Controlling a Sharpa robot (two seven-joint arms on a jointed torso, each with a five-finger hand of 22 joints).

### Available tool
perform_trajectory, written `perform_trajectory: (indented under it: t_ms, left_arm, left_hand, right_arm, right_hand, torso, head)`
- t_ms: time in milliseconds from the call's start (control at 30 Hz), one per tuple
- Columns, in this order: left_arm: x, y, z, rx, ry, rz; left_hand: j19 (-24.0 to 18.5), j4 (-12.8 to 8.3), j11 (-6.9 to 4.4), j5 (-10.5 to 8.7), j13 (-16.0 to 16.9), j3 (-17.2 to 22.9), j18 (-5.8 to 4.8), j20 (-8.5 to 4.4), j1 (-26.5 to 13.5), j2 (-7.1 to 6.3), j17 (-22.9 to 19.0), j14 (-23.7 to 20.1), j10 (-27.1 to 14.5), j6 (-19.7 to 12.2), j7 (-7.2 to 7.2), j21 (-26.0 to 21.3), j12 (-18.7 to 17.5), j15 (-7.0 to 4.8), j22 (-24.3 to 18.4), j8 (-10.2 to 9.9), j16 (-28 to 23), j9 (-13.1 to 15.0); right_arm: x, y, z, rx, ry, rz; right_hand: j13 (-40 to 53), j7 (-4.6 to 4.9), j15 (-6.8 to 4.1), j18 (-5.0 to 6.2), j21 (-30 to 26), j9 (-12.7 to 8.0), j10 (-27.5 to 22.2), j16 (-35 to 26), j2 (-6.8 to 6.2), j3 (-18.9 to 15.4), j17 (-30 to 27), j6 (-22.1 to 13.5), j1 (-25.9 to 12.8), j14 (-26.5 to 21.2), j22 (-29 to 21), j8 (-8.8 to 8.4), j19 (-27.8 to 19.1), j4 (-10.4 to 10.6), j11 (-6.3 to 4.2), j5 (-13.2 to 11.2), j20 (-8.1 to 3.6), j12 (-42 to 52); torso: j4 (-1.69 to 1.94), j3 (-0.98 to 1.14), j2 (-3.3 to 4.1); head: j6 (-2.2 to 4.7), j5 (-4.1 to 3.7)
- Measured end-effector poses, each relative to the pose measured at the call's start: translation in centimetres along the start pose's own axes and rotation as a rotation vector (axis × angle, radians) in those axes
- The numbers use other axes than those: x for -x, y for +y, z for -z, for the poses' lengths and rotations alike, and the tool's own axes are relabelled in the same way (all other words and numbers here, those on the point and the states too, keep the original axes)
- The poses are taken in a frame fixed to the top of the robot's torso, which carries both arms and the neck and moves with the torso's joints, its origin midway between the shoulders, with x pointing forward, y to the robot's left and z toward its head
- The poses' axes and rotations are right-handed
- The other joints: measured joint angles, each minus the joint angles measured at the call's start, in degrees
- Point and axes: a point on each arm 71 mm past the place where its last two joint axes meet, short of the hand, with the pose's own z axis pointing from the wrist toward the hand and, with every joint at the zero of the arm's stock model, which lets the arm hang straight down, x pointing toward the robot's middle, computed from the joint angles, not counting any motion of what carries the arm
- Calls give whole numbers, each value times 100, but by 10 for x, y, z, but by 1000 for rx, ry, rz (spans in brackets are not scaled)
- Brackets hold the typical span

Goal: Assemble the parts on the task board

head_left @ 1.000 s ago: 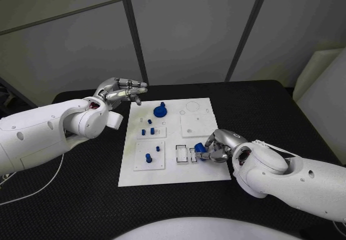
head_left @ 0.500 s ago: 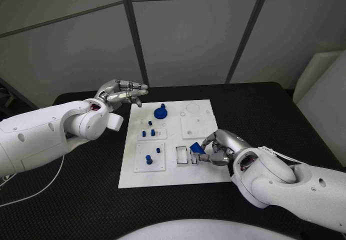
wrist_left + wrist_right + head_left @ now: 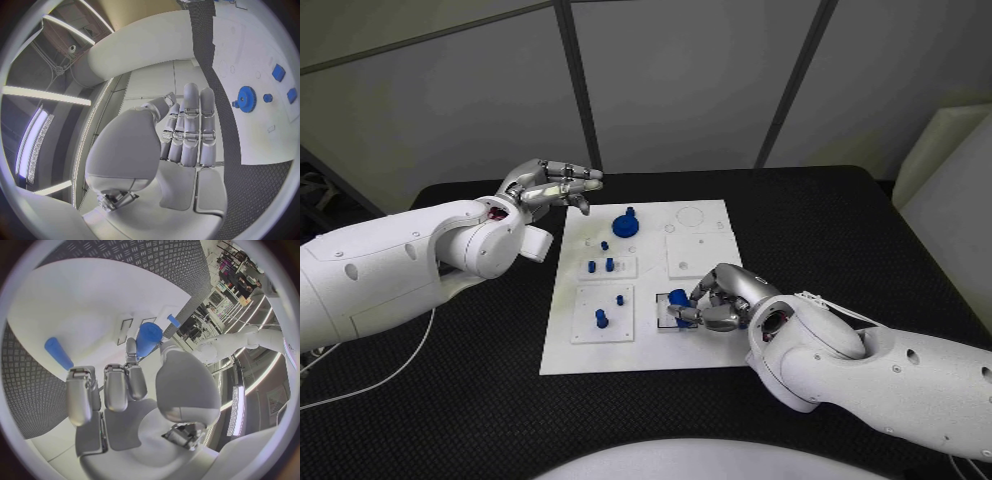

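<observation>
Pinching a small blue part (image 3: 679,297) between thumb and fingers, the right hand (image 3: 711,300) sits low over the white task board (image 3: 646,345), at about four o'clock from the board's middle and just beside two small rectangular slots (image 3: 664,310). The right wrist view shows the same blue part (image 3: 147,338) held at the fingertips (image 3: 132,351), with a loose blue peg (image 3: 58,353) lying on the board nearby. The left hand (image 3: 554,184) hangs above the black bench (image 3: 473,400) off the board's eleven o'clock corner, holding nothing, fingers loosely curled and slightly apart. A blue gear (image 3: 626,224) stands near twelve o'clock, with small blue pegs (image 3: 600,266) below it.
</observation>
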Motion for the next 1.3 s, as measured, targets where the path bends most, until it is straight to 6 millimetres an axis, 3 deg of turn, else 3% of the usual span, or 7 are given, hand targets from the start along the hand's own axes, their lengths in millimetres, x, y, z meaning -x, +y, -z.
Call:
perform_trajectory:
  t_ms: [533,567,667,767,933,1100,1300]
  left_arm:
    - [-3,0,0,-1,8,2]
    - [-3,0,0,-1,8,2]
    - [-3,0,0,-1,9,3]
    - [-3,-1,0,-1,9,3]
    - [-3,-1,0,-1,9,3]
    - [-2,-1,0,-1,9,3]
    - [-3,-1,1,-1,12,4]
  left_hand:
    - [0,0,2,0,0,0,0,0,0,0,0,-21,-2,0,0,0,0,-21,-6,0,-21,1]
    - [0,0,2,0,0,0,0,0,0,0,0,-21,-2,0,0,0,0,-21,-6,0,-21,1]
    - [0,0,2,0,0,0,0,0,0,0,0,-21,-2,0,0,0,0,-21,-6,0,-21,1]
    - [0,0,2,0,0,0,0,0,0,0,0,-21,-2,0,0,0,0,-21,-6,0,-21,1]
    - [0,0,2,0,0,0,0,0,0,0,0,-21,-2,0,0,0,0,-21,-6,0,-21,2]
    - [0,0,2,0,0,0,0,0,0,0,0,-21,-2,0,0,0,0,-20,-5,0,-21,2]
    - [0,0,2,0,0,0,0,0,0,0,0,-41,-2,0,0,-22,0,0,-5,0,-21,2]
  right_arm:
    - [-6,6,-12,-8,15,21]
    - [-7,6,-12,-9,15,22]
    - [-7,5,-13,-13,14,25]
    - [-7,5,-14,-14,13,26]
    - [-8,7,-14,-11,13,27]
    - [-8,7,-14,-11,12,27]
    - [-6,4,-15,-19,8,29]
  right_hand:
    - [0,-31,-38,0,0,100,-22,0,-29,0,29,66,-89,-3,0,1,6,0,-21,-162,-37,-27]
    - [0,-52,-38,0,0,117,-22,0,-26,-23,29,88,-168,-3,0,2,6,8,-22,-324,-37,-27]
    - [0,-89,-38,0,0,225,-22,0,-59,-105,19,125,-457,-3,-1,8,6,12,-21,-1282,-36,-62]
    - [0,-70,-38,0,0,261,-22,0,-185,-200,8,106,-597,-3,-1,-1,6,23,-21,-1623,-36,-86]
    - [0,-70,-58,1,0,356,-22,0,-154,-669,7,106,-877,18,-1,-44,10,19,-21,-1665,-76,-112]
    - [0,-50,-58,1,0,445,-22,-10,56,-1133,-26,85,-1090,18,-1,-81,10,9,-21,-1665,-75,-172]
    - [0,-50,-58,0,0,483,-22,-25,126,-1197,-30,85,-1150,18,-1,-81,10,13,-21,-1665,-75,-174]
  torso:
    - [-12,7,0]
    - [-13,7,0]
    - [-14,7,-2]
    - [-15,8,-3]
    - [-19,9,-3]
    - [-19,9,-3]
    - [-22,7,-6]
  head:
    - [-27,68]
    - [-27,69]
    - [-34,72]
    - [-40,76]
    - [-49,84]
    - [-58,87]
    - [-62,91]
